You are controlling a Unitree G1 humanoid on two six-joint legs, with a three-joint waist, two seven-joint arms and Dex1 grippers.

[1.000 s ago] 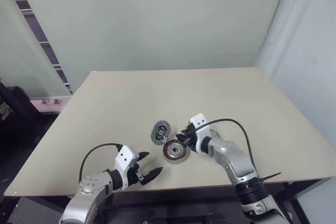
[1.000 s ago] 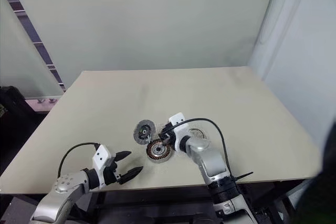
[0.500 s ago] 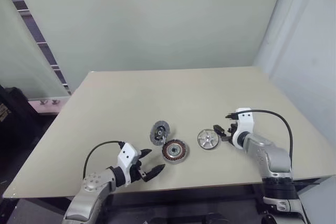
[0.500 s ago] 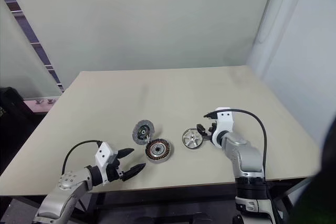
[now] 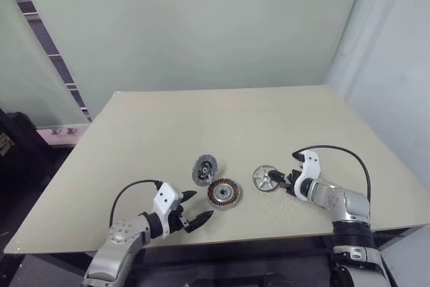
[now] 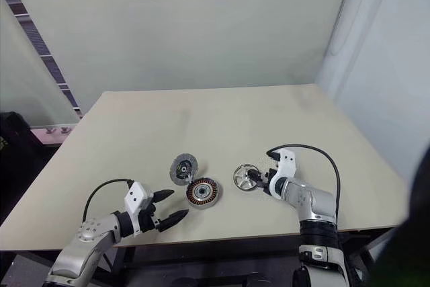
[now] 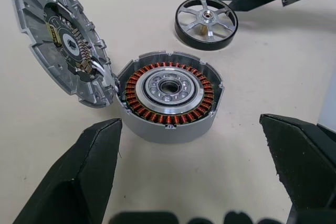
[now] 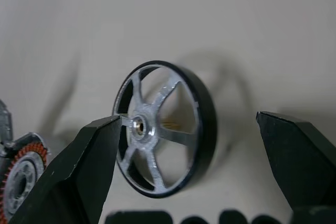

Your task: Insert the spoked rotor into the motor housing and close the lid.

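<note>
motor housing (image 5: 223, 193): on the table (image 5: 282, 126), near its front edge
lid (image 5: 205, 169): just behind-left of housing, leaning on its rim
spoked rotor (image 5: 266, 178): right of housing, apart, flat on the table

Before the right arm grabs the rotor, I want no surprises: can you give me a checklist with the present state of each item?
1. Right gripper fingers open: ok.
2. Spoked rotor free on the table, nothing gripping it: ok.
3. Rotor sits between the right fingers' line: ok, in the right wrist view.
4. Motor housing open, windings exposed, centre free: ok.
5. Lid off the housing, leaning at its rim: ok.
6. Left gripper open, short of the housing: ok.
</note>
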